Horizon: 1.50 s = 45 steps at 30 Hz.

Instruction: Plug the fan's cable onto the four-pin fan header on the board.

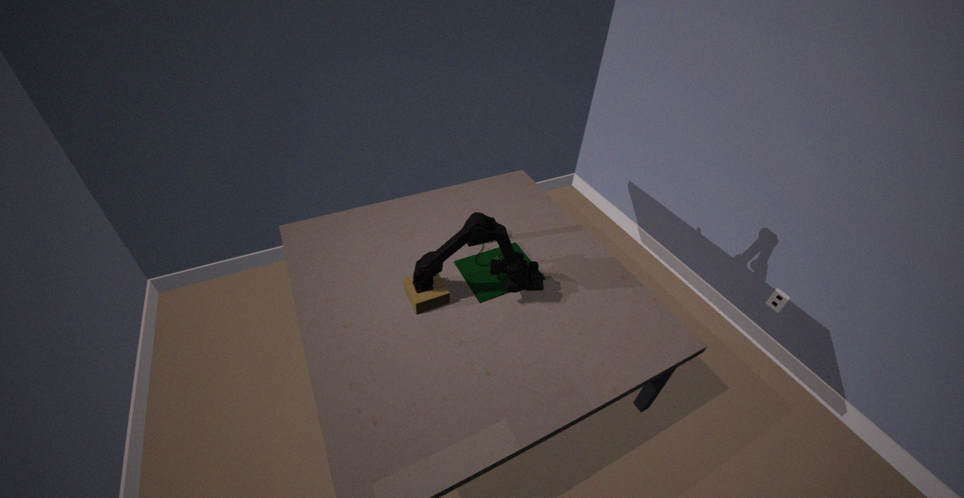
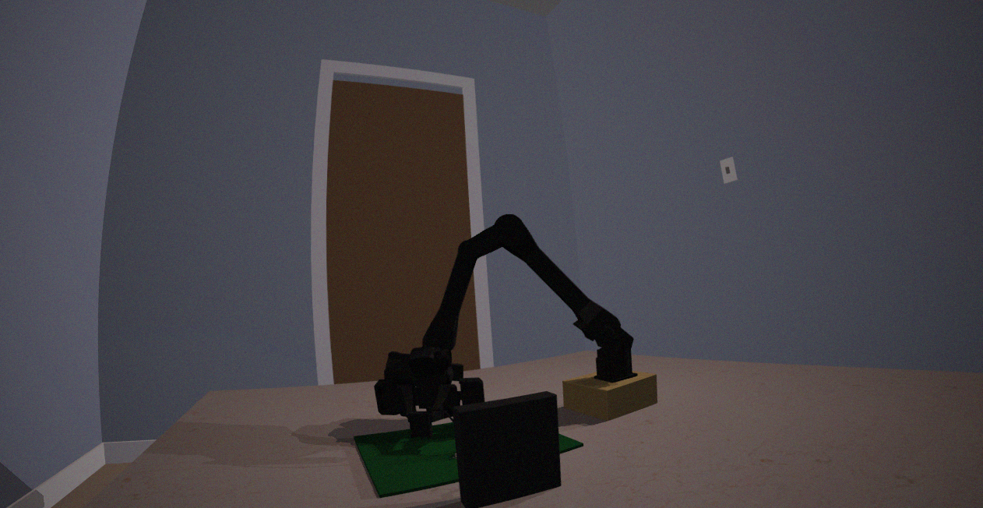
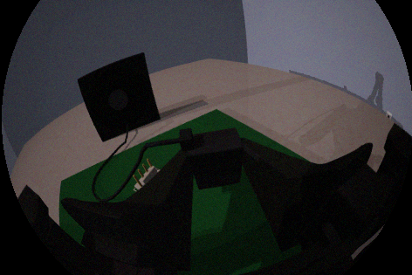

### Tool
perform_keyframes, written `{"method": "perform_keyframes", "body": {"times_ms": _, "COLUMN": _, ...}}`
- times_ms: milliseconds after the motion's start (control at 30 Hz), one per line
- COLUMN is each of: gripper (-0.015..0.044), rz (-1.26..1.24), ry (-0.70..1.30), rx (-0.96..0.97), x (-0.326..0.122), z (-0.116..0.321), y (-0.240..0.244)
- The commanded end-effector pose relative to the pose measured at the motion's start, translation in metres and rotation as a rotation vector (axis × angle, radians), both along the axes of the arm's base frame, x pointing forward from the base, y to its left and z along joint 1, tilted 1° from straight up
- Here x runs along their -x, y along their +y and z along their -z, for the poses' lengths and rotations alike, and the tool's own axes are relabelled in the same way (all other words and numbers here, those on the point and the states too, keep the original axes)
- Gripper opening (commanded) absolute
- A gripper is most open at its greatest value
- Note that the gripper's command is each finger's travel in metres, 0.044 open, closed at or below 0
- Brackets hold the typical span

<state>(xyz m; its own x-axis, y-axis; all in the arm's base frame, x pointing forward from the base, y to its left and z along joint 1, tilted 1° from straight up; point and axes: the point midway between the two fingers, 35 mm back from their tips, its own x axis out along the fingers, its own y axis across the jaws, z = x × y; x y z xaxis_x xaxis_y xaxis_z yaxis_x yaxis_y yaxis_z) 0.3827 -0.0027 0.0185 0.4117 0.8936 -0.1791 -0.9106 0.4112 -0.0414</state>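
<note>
Gripping the black rectangular cable plug (image 3: 216, 158) between its fingers, the black end effector (image 1: 517, 273) (image 2: 421, 425) (image 3: 215, 148) is over the flat green board (image 1: 482, 286) (image 2: 412, 467) (image 3: 214, 119). The white header with brass-coloured pins (image 3: 147, 177) stands on the board, apart from the plug. A thin black cable (image 3: 139, 162) loops from the plug toward the square black fan (image 2: 509, 449) (image 3: 131, 114), upright on the speckled, pinkish-brown surface (image 1: 404, 360) (image 2: 755, 436) (image 3: 257, 92).

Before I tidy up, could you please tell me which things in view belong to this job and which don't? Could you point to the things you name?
Part of the job:
- plug (image 3: 216, 158), in the gripper (image 2: 421, 412) (image 3: 215, 148)
- cable (image 3: 163, 142)
- fan (image 2: 509, 446) (image 3: 105, 116)
- four-pin header (image 3: 147, 177)
- green board (image 1: 482, 284) (image 2: 405, 467) (image 3: 87, 180)

Not part:
- wall outlet (image 1: 777, 300)
- wall switch (image 2: 728, 170)
- door (image 2: 398, 230)
</note>
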Motion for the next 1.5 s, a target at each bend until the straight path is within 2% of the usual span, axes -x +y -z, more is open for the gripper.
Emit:
{"method": "perform_keyframes", "body": {"times_ms": 0, "gripper": 0.0000, "rz": 0.001, "ry": 0.012, "rx": -0.005, "x": 0.001, "z": 0.005, "y": 0.001}}
{"method": "perform_keyframes", "body": {"times_ms": 1467, "gripper": 0.0000, "rz": 0.000, "ry": 0.002, "rx": -0.001, "x": 0.000, "z": 0.022, "y": 0.000}}
